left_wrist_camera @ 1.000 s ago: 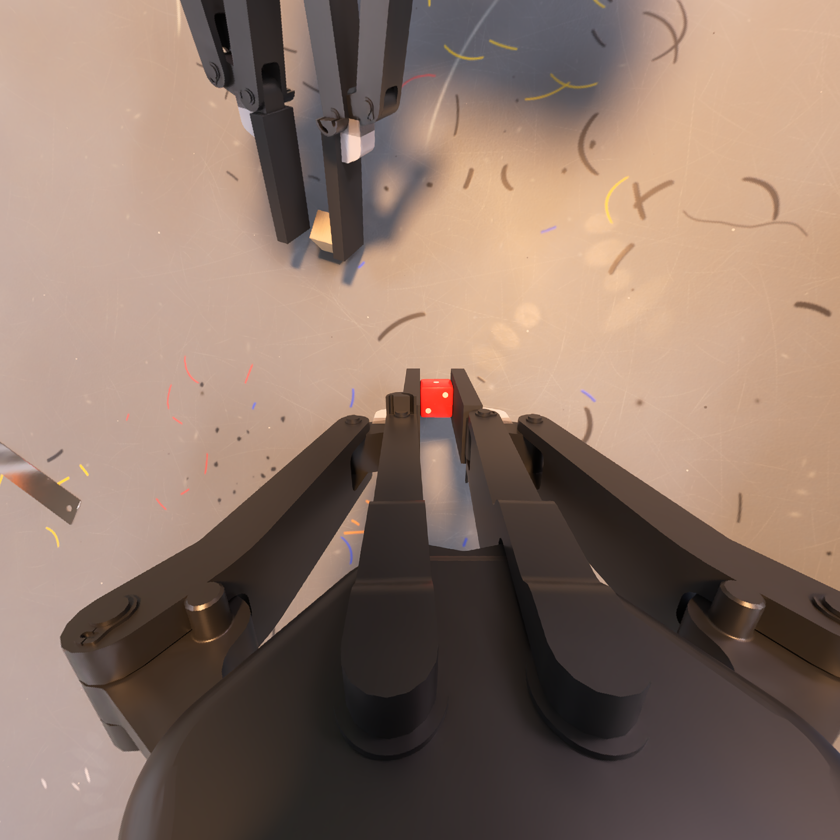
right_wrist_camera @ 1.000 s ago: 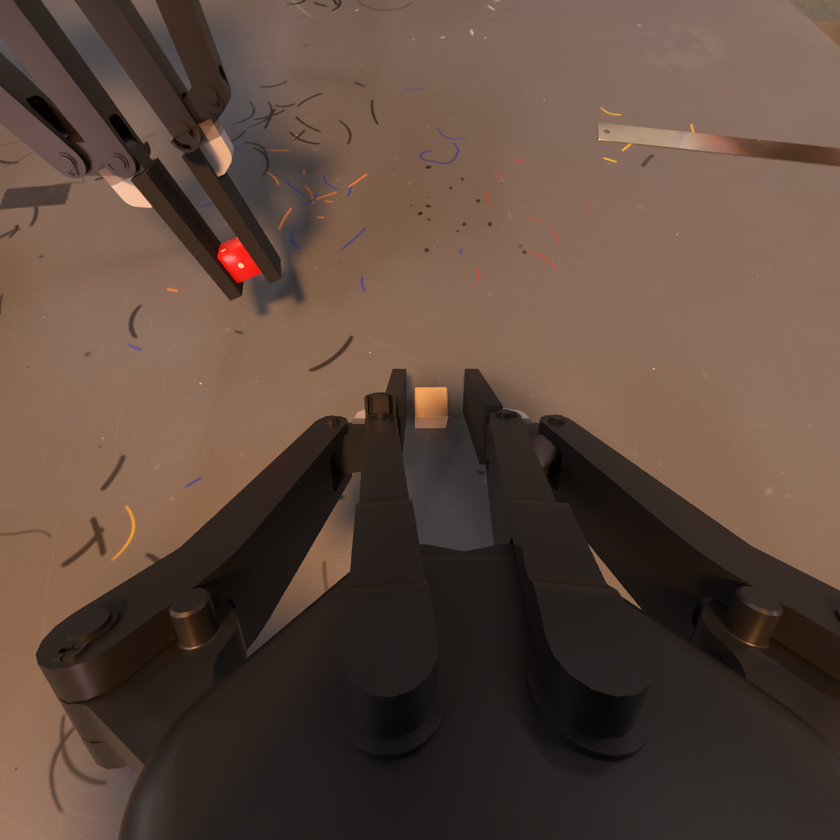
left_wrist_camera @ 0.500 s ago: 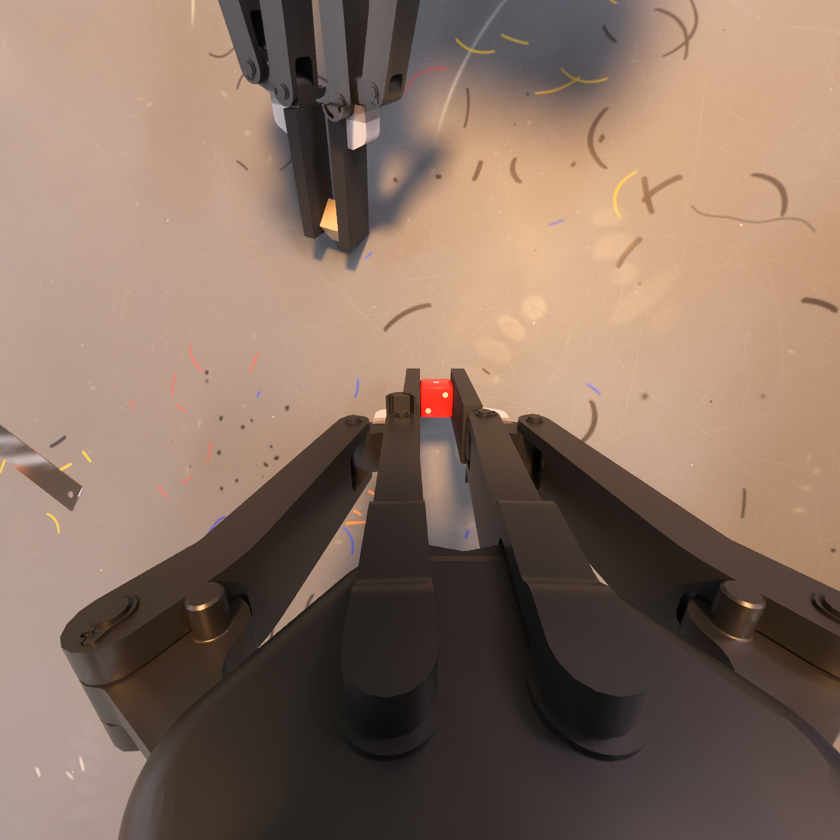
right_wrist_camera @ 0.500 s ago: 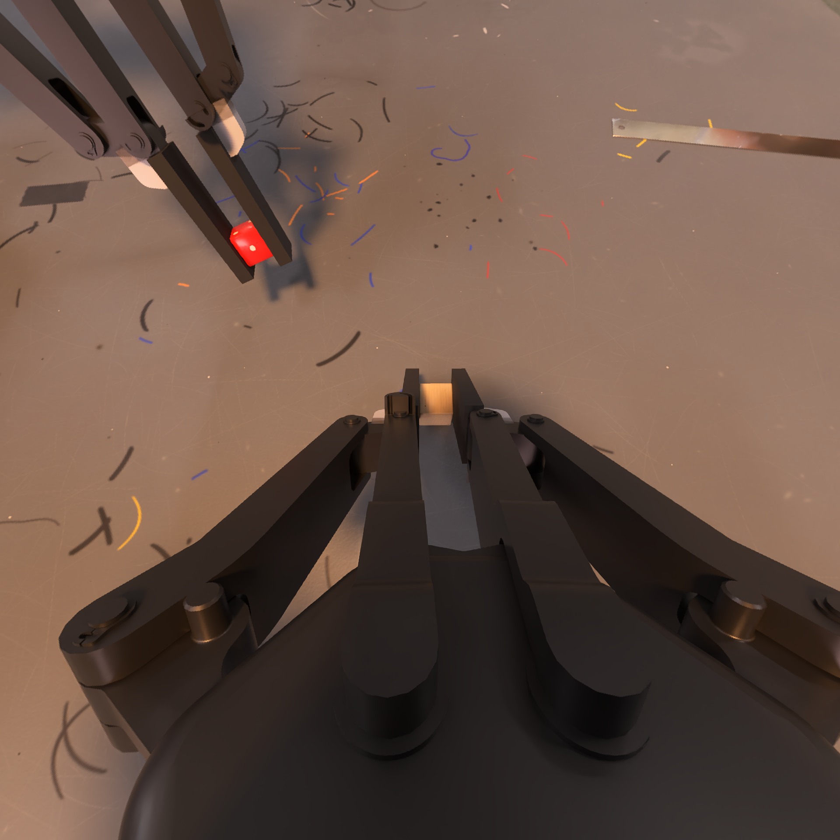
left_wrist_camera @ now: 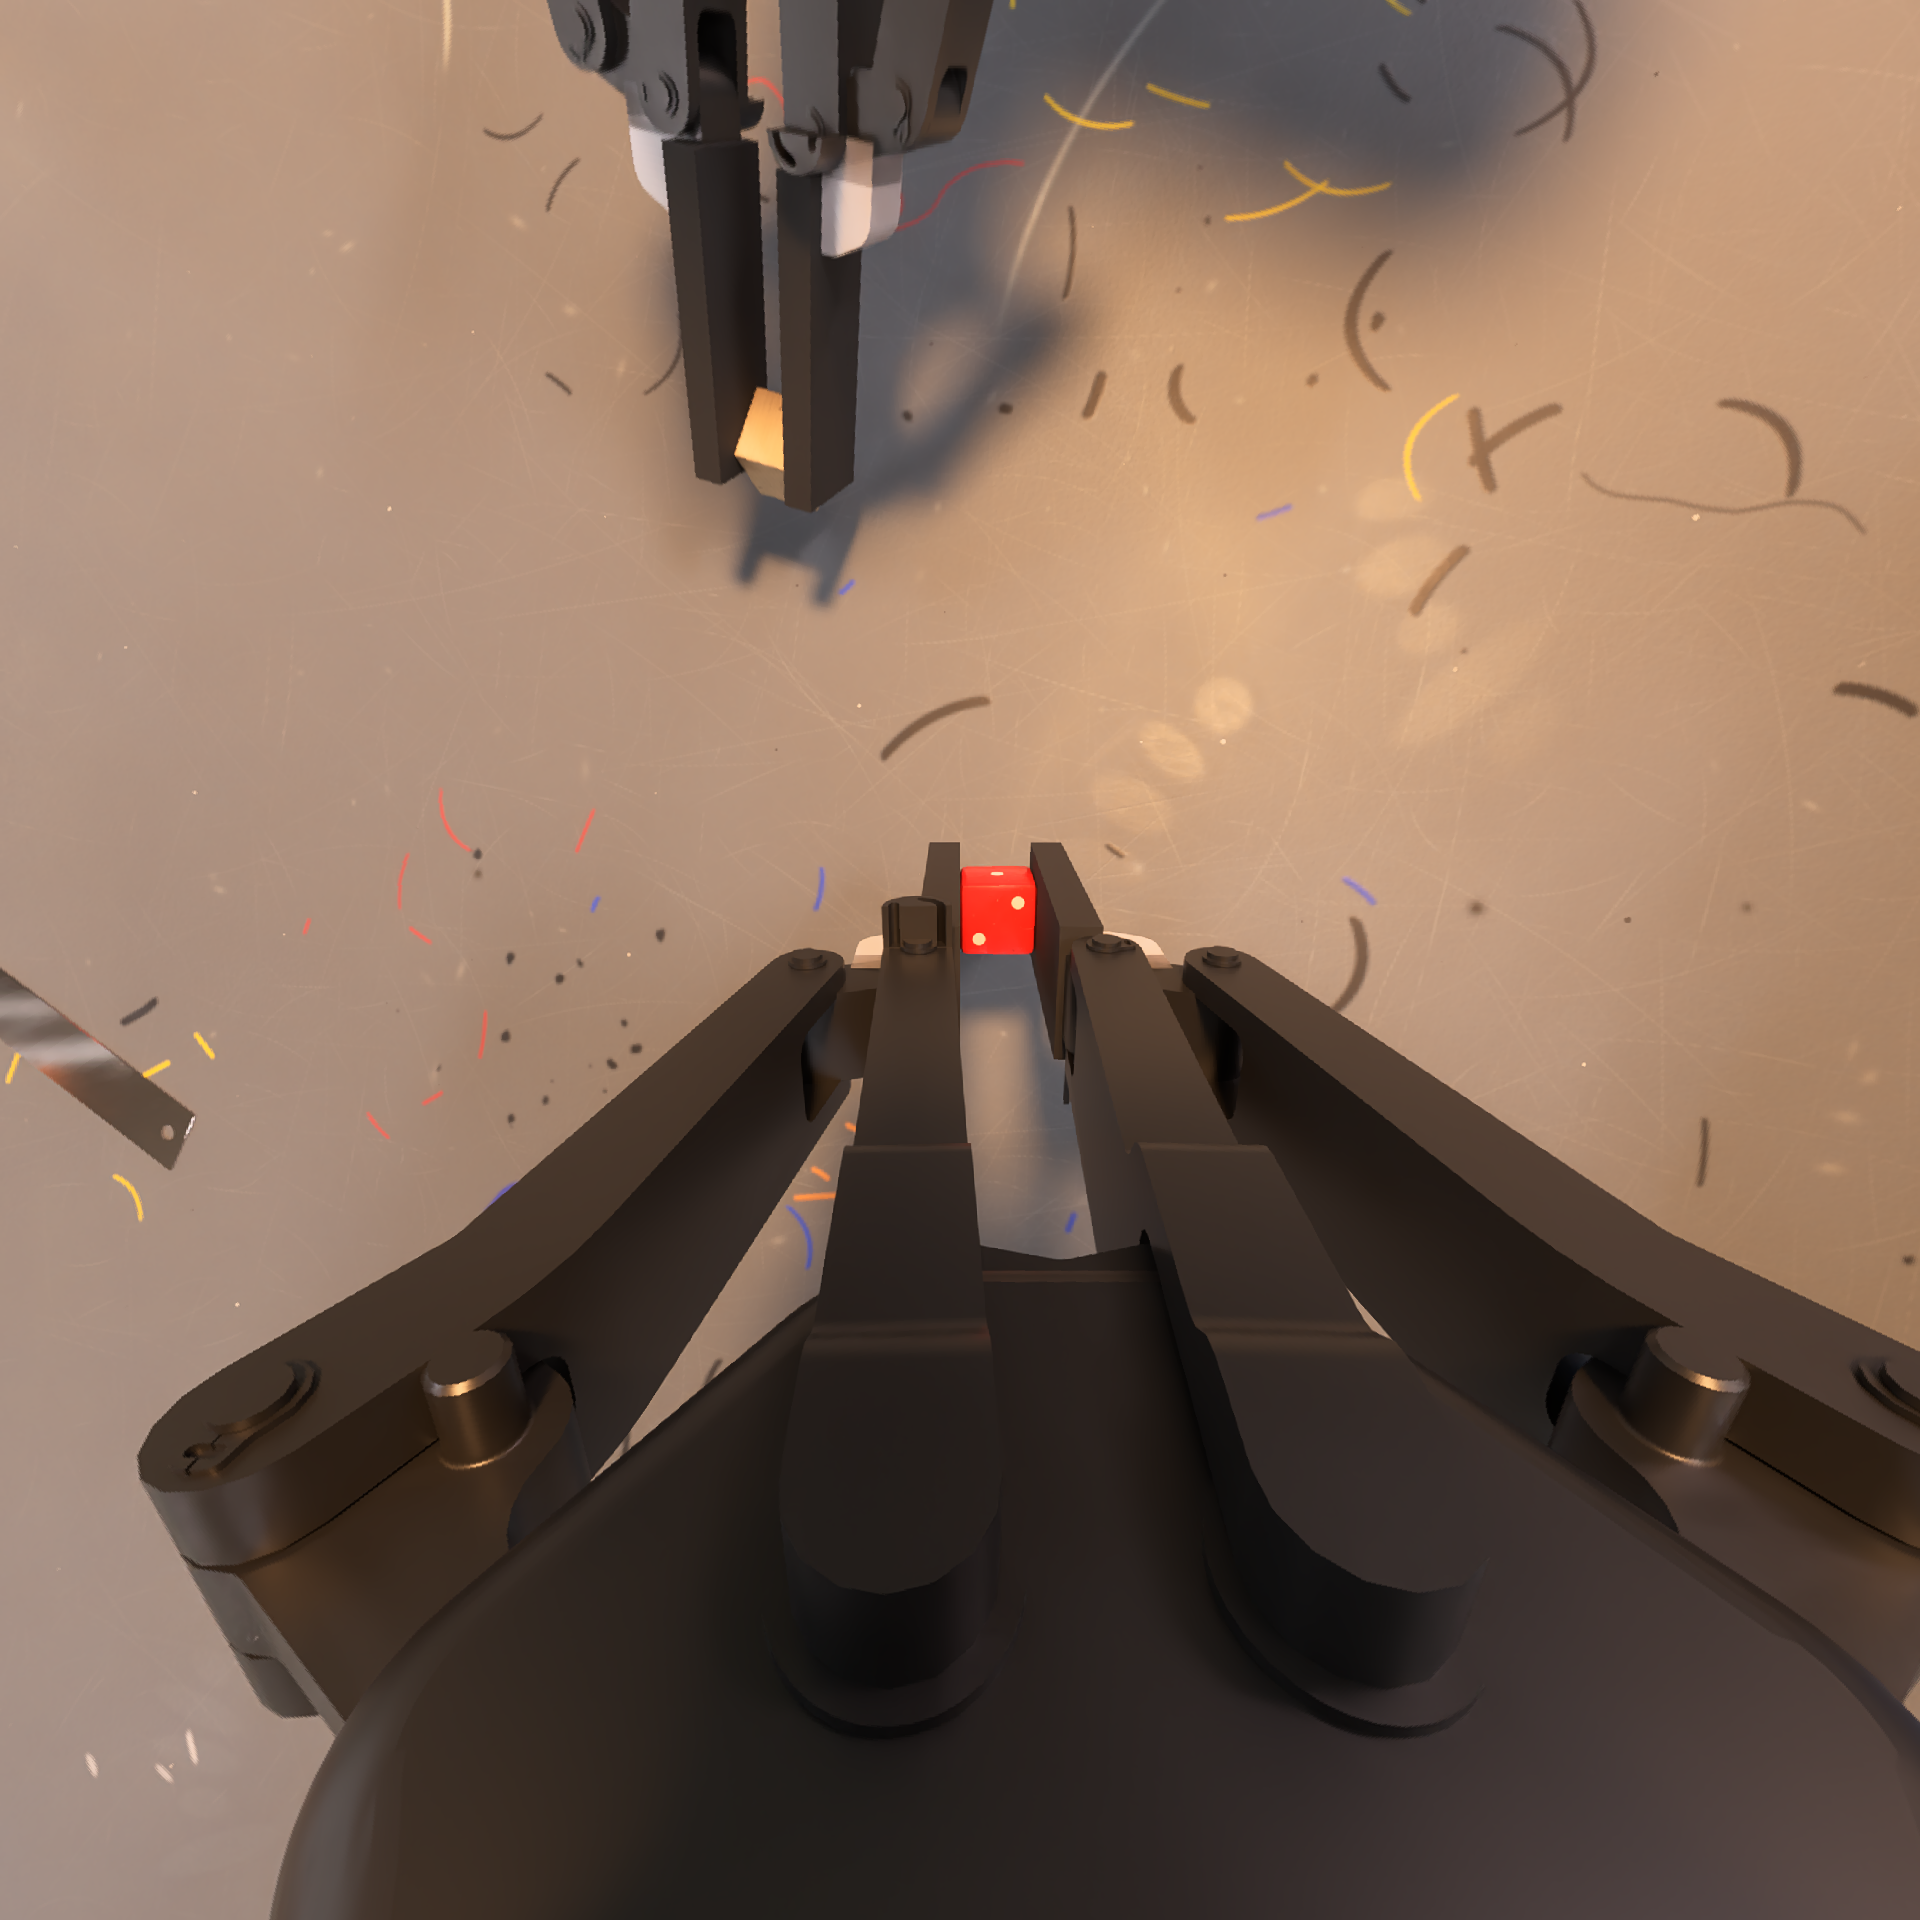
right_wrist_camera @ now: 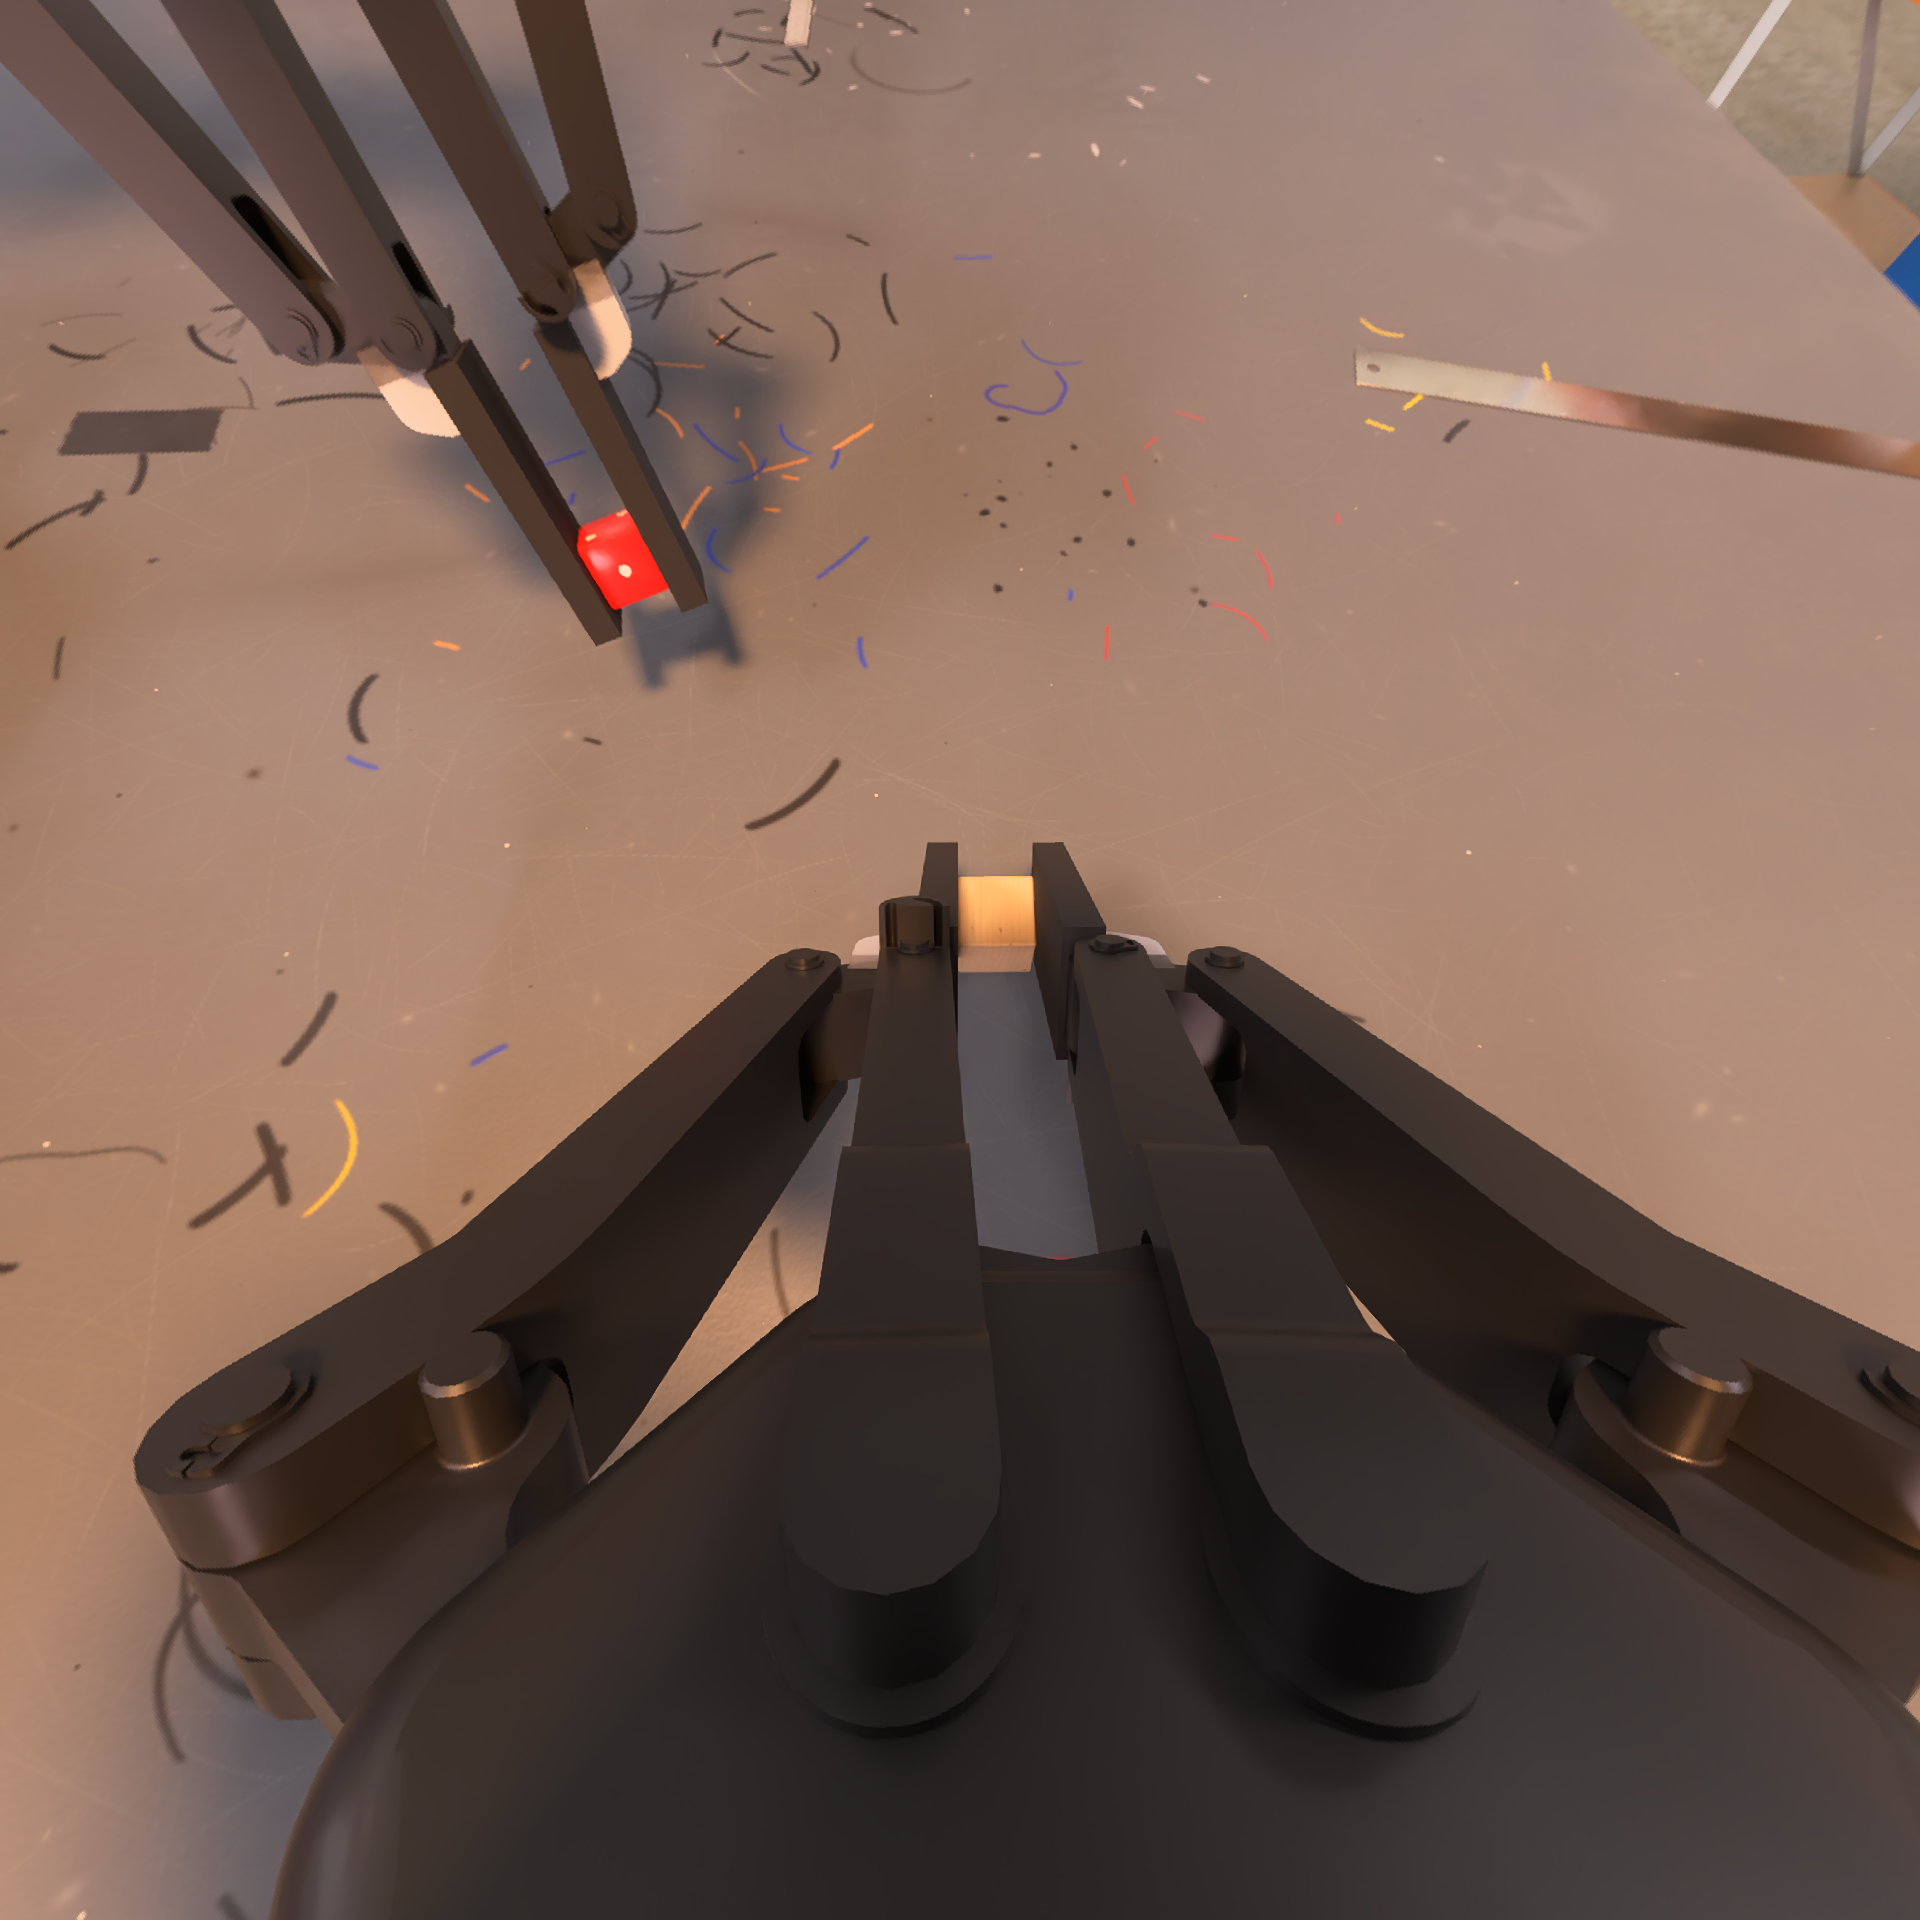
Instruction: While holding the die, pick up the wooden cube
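Broadly, a scuffed tan table (left_wrist_camera: 312, 520) fills both views, its surface strewn with short dark, yellow, red and blue curled marks and a scatter of black specks. Next in size are the two dark grippers. The left gripper (left_wrist_camera: 997, 868) fills the lower part of its own wrist view, its fingers drawn close together and clamped on the die (left_wrist_camera: 996, 910), a small red cube with pale pips held between the fingertips; from the right wrist view this same gripper (right_wrist_camera: 649, 613) slants down from the upper left, with the die (right_wrist_camera: 620, 561) pinched near its tips and a shadow on the table just beneath, so it sits clear of the surface. The right gripper (right_wrist_camera: 995, 868) fills the lower part of its own view in the same way, fingers closed tight on the wooden cube (right_wrist_camera: 994, 911), a pale tan block seated between the fingertips; in the left wrist view that gripper (left_wrist_camera: 769, 488) hangs from the top edge with the wooden cube (left_wrist_camera: 762, 447) gripped near its tips and a shadow lying on the table a little below, apart from the fingertips. A thin metal strip (right_wrist_camera: 1621, 410) with a small hole at its end lies flat on the table, well apart from both grippers, at the right edge of the right wrist view and at the left edge (left_wrist_camera: 99, 1070) of the left one.
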Robot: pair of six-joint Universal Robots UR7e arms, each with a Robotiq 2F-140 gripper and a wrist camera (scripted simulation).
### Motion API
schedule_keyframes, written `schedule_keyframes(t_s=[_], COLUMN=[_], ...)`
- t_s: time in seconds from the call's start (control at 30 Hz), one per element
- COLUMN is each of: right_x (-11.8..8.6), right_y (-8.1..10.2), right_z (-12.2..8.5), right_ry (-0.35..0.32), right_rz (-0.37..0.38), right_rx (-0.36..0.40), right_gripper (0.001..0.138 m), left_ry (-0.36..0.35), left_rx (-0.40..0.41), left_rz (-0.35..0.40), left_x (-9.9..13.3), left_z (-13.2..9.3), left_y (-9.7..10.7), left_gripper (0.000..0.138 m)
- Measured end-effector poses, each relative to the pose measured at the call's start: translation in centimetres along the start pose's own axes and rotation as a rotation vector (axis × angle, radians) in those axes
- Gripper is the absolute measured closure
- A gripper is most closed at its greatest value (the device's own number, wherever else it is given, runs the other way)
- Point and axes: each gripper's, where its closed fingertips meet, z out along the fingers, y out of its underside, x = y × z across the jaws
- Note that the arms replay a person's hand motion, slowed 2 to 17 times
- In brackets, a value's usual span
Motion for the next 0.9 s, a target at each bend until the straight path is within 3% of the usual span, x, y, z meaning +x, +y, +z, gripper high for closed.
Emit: schedule_keyframes(t_s=[0.43,0.9], right_x=[-1.8,-5.0], right_y=[-1.3,-1.0], right_z=[-4.7,-8.7], right_ry=[0.022,0.044], right_rz=[0.001,-0.052], right_rx=[0.104,0.084], right_gripper=[0.12,0.12], left_ry=[0.001,0.007], left_rx=[-0.018,-0.07], left_rz=[0.03,0.073], left_x=[0.0,-0.6], left_z=[0.3,0.6], left_y=[-0.9,-2.2], left_gripper=[0.121,0.121])
